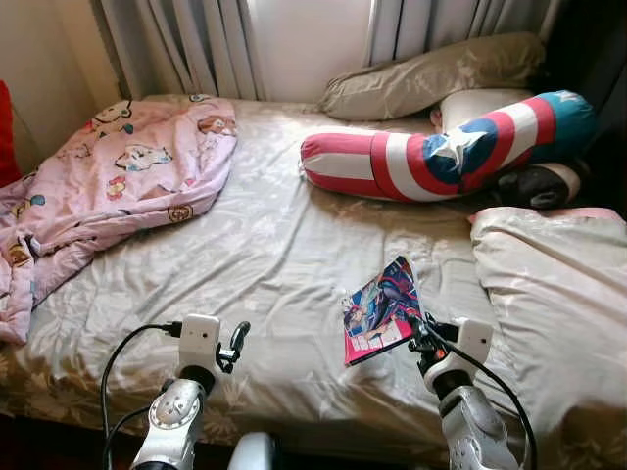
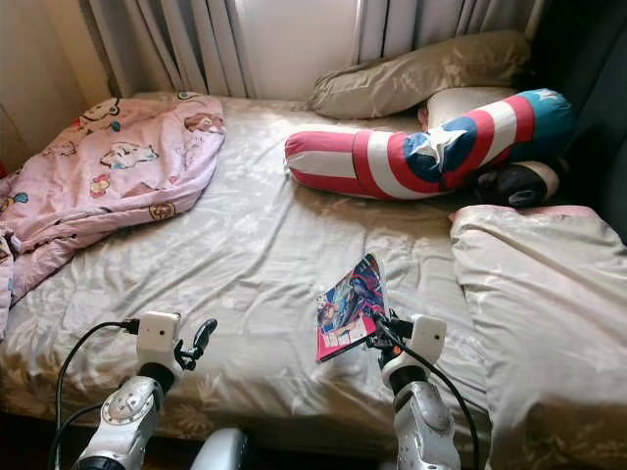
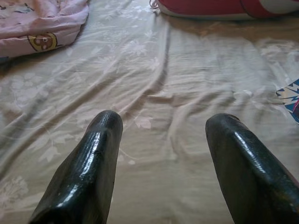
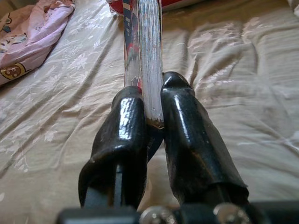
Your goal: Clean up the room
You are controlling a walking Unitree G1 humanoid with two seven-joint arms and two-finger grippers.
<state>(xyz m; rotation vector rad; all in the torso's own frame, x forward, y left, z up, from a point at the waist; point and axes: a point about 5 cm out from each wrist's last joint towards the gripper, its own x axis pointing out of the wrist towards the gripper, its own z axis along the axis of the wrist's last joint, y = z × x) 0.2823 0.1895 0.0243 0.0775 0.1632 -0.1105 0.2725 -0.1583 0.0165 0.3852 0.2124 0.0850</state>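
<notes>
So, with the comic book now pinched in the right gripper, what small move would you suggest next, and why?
Probably lift the right gripper a little. Its fingers are shut on the edge of the colourful comic book, which stands tilted just over the beige floral bedsheet; raising it would clear the sheet before carrying it off. The left gripper hangs open, free.

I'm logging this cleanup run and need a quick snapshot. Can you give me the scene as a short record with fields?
place: bed with beige sheet
right gripper: shut on book, held on edge above the sheet
left gripper: open, holding nothing, over the sheet
blanket: pink, crumpled on the bed's left side
bolster: red, white and blue, near the head of the bed
pillows: at the head, by the curtains
</notes>
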